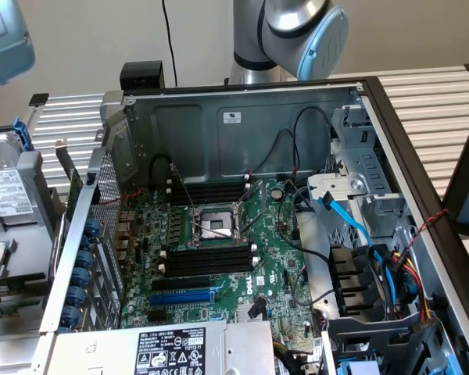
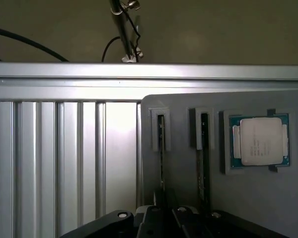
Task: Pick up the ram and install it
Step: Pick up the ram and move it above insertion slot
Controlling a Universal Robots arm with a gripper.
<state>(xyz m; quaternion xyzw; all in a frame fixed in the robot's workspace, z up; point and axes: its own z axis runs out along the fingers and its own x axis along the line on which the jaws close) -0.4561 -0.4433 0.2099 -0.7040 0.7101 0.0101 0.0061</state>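
The ram (image 2: 161, 148) is a thin stick seen edge-on, standing in the left slot of a grey holder tray (image 2: 243, 198). My gripper (image 2: 164, 218) is low over the near end of that stick, and the stick runs straight in between the dark fingers, which are closed on it. A second stick (image 2: 203, 158) stands in the neighbouring slot. In the exterior view the open computer case shows the motherboard with its long black memory slots (image 1: 207, 258) empty beside the processor socket (image 1: 215, 223).
A processor chip (image 2: 260, 141) lies in a recess of the tray beside the sticks. The tray rests on a ribbed aluminium table (image 2: 49, 163). Inside the case are a blue expansion slot (image 1: 184, 297), loose cables (image 1: 352, 226) and drive cages towards the exterior view's right.
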